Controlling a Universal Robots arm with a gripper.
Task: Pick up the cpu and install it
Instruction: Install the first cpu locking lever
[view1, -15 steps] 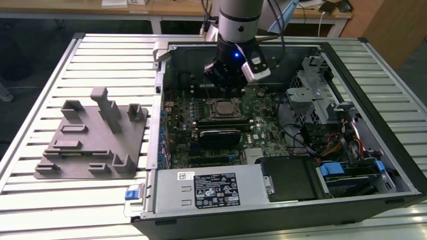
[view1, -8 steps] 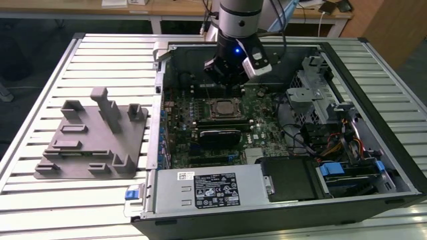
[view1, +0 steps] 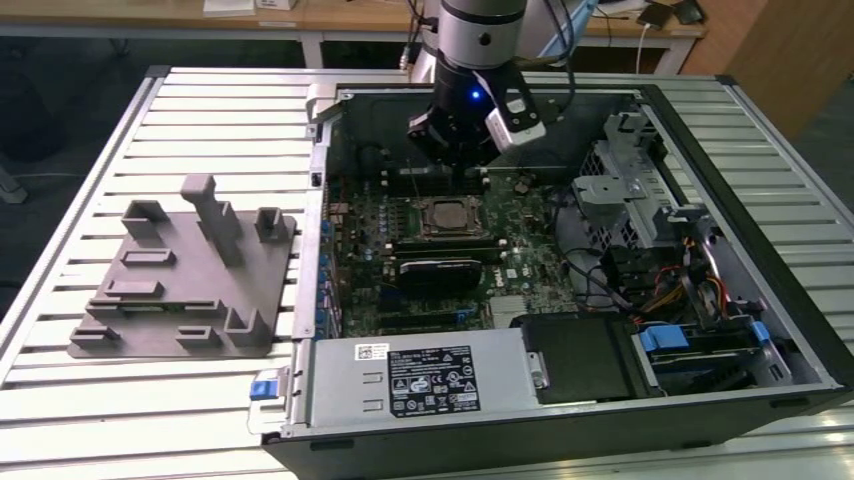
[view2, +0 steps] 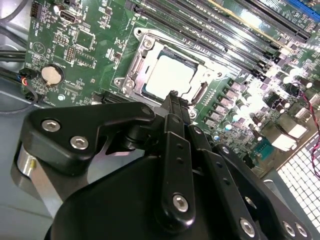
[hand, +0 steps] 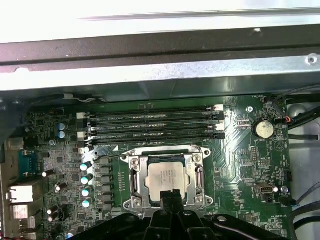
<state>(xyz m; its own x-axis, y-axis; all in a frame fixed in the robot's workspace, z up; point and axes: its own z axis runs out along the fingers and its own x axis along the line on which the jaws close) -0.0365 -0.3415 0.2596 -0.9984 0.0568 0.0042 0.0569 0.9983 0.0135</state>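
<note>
One slatted metal bench (view1: 200, 110) carried an open computer case (view1: 747, 400), laid on its side with the interior facing up. The robot arm (view1: 474, 30) reached down into the case from the far side in the exterior view. On the bench at the exterior view's left, beside the case, lay a grey plastic tray (view1: 174, 310) with upright posts. The green motherboard (view1: 534, 270) covered the case floor. The pincer (view2: 172, 95) hung over the board with its two black fingers (hand: 170, 197) closed together and nothing between them. In both wrist views its tip stood at the edge of the metal socket frame (hand: 135, 180); contact with the frame could not be determined. The cpu (hand: 167, 175) lay flat inside that frame, silver top up, apart from the pincer. A round coin cell (hand: 263, 129) sat on the board, well clear of the socket.
</note>
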